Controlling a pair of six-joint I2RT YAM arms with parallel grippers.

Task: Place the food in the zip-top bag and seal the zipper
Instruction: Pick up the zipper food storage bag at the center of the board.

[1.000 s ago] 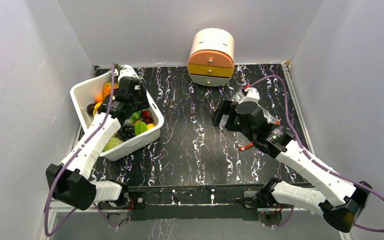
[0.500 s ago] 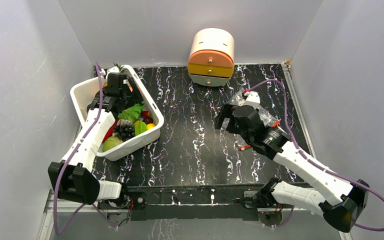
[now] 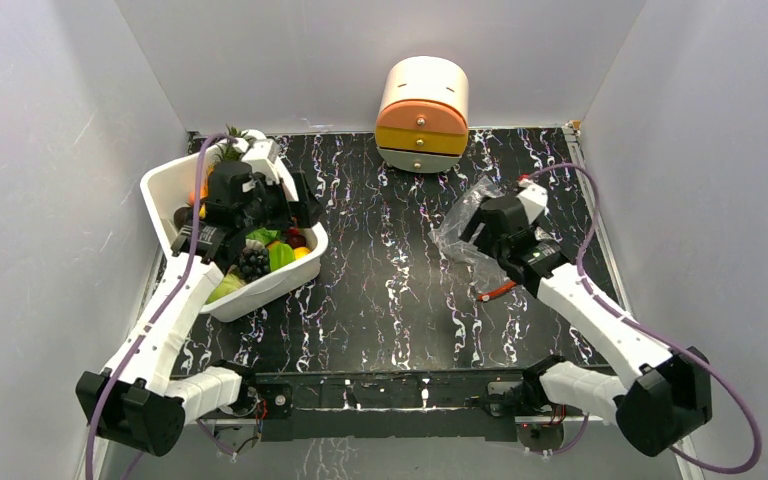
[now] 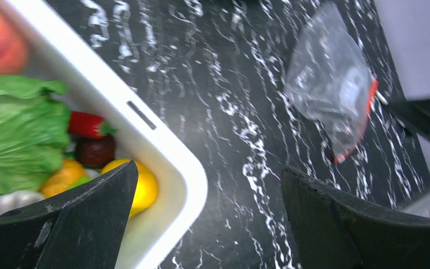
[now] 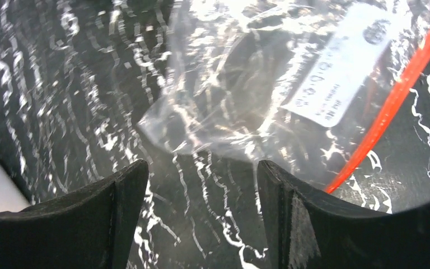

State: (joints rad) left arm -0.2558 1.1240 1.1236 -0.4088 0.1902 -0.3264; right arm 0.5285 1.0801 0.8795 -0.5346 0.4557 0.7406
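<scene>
The clear zip-top bag lies flat on the black marbled table, its red-orange zipper at the near end. In the right wrist view the bag and zipper lie just ahead of my open, empty right gripper, which hovers over it. The food lies in the white tub: leafy green cabbage, red chilli, yellow and orange fruits. My left gripper is open and empty above the tub's right rim, also in the top view.
A round orange and cream drawer unit stands at the back wall. The tub also holds dark grapes and a pale green cabbage. Grey walls enclose the table on three sides.
My left gripper swung from inside the tub rightward to its right rim. My right arm shifted right and back, exposing the bag at the gripper's left.
</scene>
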